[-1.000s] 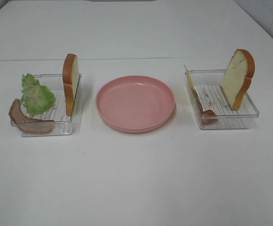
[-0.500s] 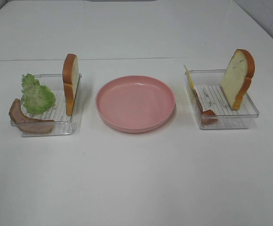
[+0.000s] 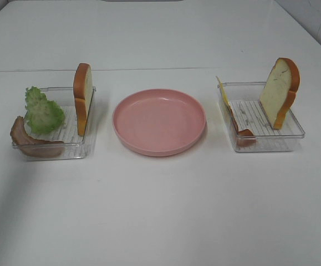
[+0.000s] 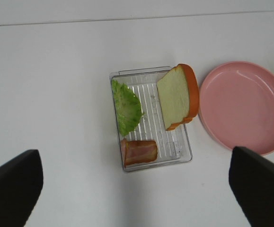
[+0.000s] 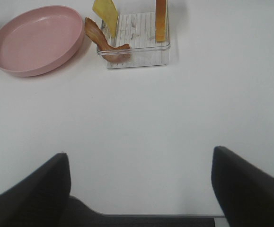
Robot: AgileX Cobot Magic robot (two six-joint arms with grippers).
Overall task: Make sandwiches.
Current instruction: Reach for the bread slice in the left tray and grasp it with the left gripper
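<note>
My left tool [image 4: 133, 156] is spread wide, pinching nothing; my right tool [image 5: 139, 151] is the same.

The sandwich parts are unstacked on the white counter [image 3: 160, 210], either side of the round pink plate [image 3: 159, 122].

- **Left of plate:** the clear plastic left tray [image 3: 49, 155] holds an upright white bread slice [image 3: 82, 100] nearest the plate. The green lettuce leaf [image 3: 42, 113] and brown-pink bacon strip [image 3: 30, 143] lie farther off.
- **Right of plate:** the clear plastic right tray [image 3: 271, 143] holds the yellow cheese square [image 3: 222, 91] and second bacon strip [image 3: 243, 134] on the plate side. A tilted second bread slice [image 3: 279, 91] is beyond them.
</note>
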